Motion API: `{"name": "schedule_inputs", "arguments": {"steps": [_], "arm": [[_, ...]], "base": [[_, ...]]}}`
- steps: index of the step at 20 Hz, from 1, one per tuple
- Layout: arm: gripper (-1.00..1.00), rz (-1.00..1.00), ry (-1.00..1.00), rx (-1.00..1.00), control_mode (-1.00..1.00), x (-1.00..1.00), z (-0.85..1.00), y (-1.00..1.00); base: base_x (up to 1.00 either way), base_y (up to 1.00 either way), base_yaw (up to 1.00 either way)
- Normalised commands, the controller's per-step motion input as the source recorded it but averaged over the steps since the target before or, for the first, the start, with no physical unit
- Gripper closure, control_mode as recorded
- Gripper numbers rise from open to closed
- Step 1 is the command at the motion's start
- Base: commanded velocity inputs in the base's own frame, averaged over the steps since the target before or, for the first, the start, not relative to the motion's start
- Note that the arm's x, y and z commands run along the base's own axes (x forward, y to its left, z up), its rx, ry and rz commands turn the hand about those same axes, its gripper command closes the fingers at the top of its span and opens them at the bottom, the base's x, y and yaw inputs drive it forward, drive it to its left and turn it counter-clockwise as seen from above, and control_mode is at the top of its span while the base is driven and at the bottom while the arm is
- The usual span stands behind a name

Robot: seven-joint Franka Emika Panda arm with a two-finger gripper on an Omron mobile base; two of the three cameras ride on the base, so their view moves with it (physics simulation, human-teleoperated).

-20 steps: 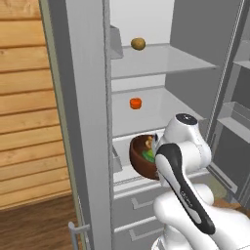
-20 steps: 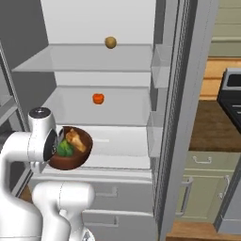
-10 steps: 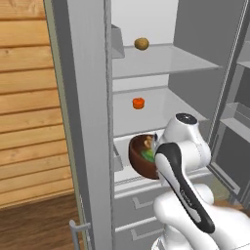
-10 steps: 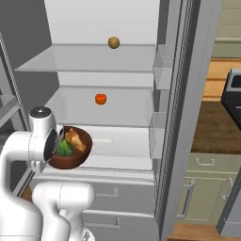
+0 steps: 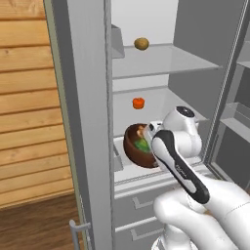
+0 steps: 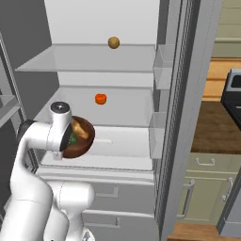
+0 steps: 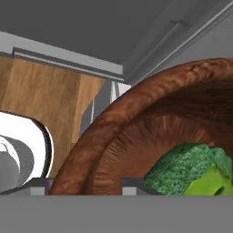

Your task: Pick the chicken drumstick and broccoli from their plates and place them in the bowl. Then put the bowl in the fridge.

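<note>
White shelves and pale drawers of the open fridge (image 6: 127,141) form the setting, with wooden wall panelling seen beside the door at one side and green cabinets at the other. Most of the task can be judged done: the bowl (image 5: 138,152) is already inside the fridge, at the level of the lowest shelf above the drawers, and the broccoli (image 7: 191,175) and the chicken drumstick (image 6: 80,131) are seen lying in it. The bowl does not rest flat on the shelf but is tilted and still carried. The gripper (image 7: 84,190) is seen at the bowl's rim, one fingertip outside the wall and one inside, with the rim clamped between them. A brown lump (image 5: 141,44) on the top shelf and a small orange-red thing (image 6: 100,99) on the middle shelf are left alone. What appears to be left — setting the bowl down, then release and withdrawal of the arm.
</note>
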Motion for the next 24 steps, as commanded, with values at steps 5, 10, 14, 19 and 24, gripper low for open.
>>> {"name": "schedule_inputs", "arguments": {"steps": [5, 10, 14, 19, 24], "arm": [[1.00, 0.25, -0.16, -0.03, -1.00, 1.00, 0.26, 0.00], [1.00, 0.17, -0.19, -0.11, -1.00, 0.10, 0.38, 0.04], [1.00, 0.06, -0.16, -0.18, -1.00, -0.64, 0.04, 0.27], [1.00, 0.03, -0.22, -0.20, -1.00, -0.43, 0.00, 0.20], [1.00, 0.00, -0.10, -0.09, -1.00, 0.09, 0.02, -0.25]], "base": [[0.00, 0.00, 0.00], [0.00, 0.00, 0.00], [0.00, 0.00, 0.00], [0.00, 0.00, 0.00], [0.00, 0.00, 0.00]]}}
